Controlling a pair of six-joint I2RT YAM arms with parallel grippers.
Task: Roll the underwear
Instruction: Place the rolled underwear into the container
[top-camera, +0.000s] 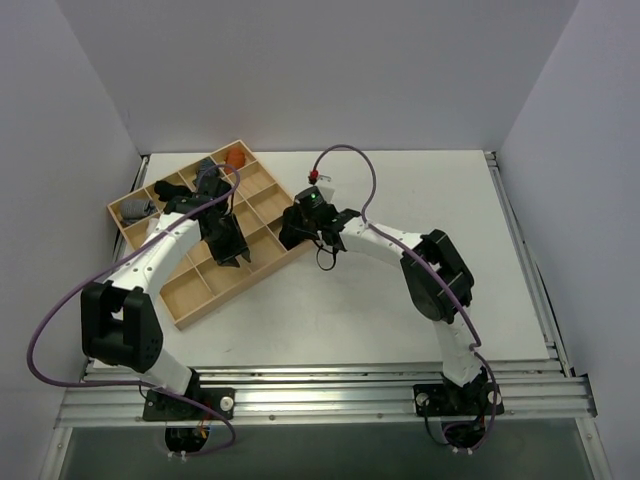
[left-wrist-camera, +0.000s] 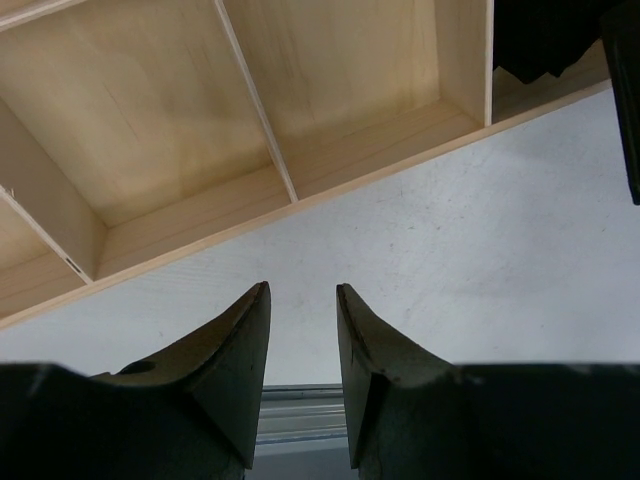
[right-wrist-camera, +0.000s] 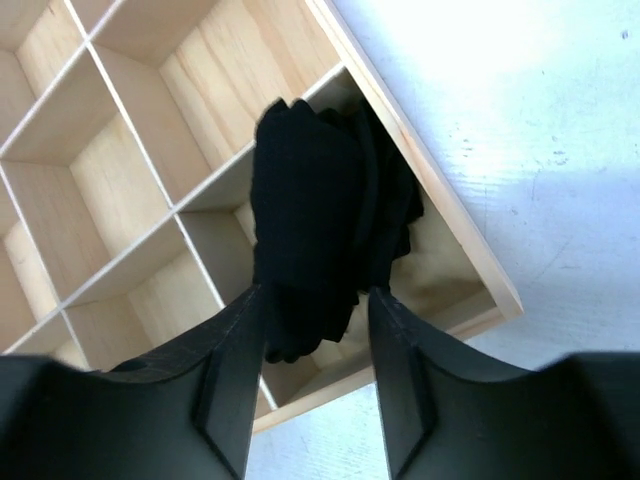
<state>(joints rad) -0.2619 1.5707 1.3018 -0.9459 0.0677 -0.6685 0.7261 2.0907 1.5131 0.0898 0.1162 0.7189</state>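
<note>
The underwear (right-wrist-camera: 310, 200) is a black bunched bundle between my right gripper's (right-wrist-camera: 315, 295) fingertips, over the corner compartment of the wooden tray (right-wrist-camera: 455, 235). The jaws stand fairly wide, pressed against the fabric. In the top view the right gripper (top-camera: 300, 228) sits at the tray's right corner with the dark fabric under it. My left gripper (left-wrist-camera: 302, 292) is open and empty, raised above the tray. In the top view it (top-camera: 228, 250) hangs over the tray's middle compartments. The black fabric (left-wrist-camera: 535, 45) shows at the upper right of the left wrist view.
The tray (top-camera: 250, 285) lies tilted at the table's left. Its far compartments hold small rolled bundles: orange (top-camera: 236, 157), grey (top-camera: 135, 210) and dark ones. A purple cable (top-camera: 350, 150) loops over the table's back. A metal rail (top-camera: 330, 385) runs along the near edge.
</note>
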